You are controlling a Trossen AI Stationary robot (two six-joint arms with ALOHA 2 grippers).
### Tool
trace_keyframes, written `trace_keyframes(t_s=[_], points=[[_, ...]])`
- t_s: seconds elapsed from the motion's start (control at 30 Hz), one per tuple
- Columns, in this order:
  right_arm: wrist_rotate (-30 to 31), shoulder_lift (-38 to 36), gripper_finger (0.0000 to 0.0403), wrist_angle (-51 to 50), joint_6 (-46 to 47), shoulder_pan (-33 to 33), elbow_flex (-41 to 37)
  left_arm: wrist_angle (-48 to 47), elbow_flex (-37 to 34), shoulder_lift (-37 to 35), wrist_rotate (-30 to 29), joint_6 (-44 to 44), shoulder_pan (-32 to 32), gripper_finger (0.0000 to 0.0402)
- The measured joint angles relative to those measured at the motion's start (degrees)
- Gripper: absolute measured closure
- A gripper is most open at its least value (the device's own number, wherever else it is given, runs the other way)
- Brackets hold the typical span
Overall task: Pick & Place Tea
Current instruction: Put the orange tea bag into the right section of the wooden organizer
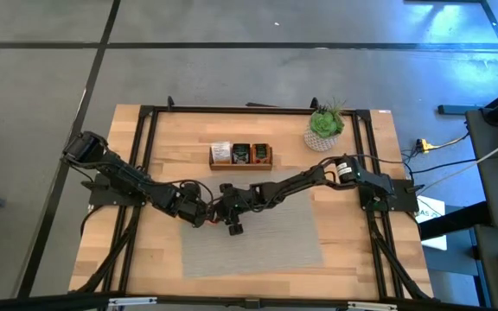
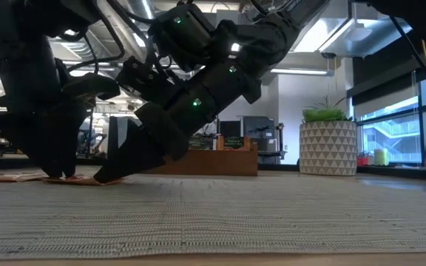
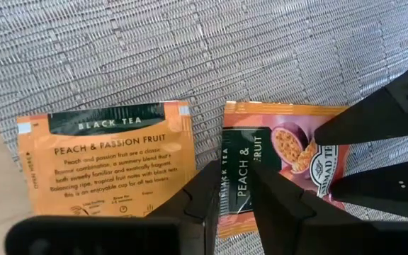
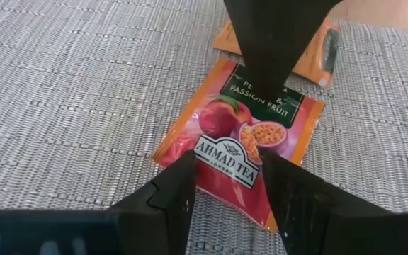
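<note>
I've got both grippers low over two orange sachets point(image 3: 105, 166) lying flat on the grey mat point(image 1: 258, 233) mid-desk, jaws apart, seemingly nothing clamped; thin, light, slippery foil, so pinch an edge.

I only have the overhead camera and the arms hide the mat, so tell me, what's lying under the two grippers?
Observer: Two orange tea packets lie side by side, apart, on the grey mat: a text-side-up sachet and a logo-up sachet.
Operator: Where's the right gripper?
Observer: The right gripper straddles the logo-up sachet's logo end, jaws open.
Operator: And the left?
Observer: The left gripper sits over that sachet's opposite edge.
</note>
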Motion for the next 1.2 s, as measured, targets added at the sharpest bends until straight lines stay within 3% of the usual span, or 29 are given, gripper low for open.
trace_keyframes(t_s=[0.47, 0.8, 1.2], points=[[0.1, 0.0, 0.0236, 0.2, 0.1, 0.0, 0.0, 0.9, 0.0, 0.0, 1.2, -0.3, 0.0, 0.0331], [0.1, 0.0, 0.0236, 0.3, 0.2, -0.1, 0.0, 0.9, 0.0, 0.1, 1.2, -0.3, 0.2, 0.0397], [0.9, -3.3, 0.0236, -3.1, 0.0, -0.1, -0.2, 0.9, 0.3, 0.2, 1.5, -0.3, 0.1, 0.0399]])
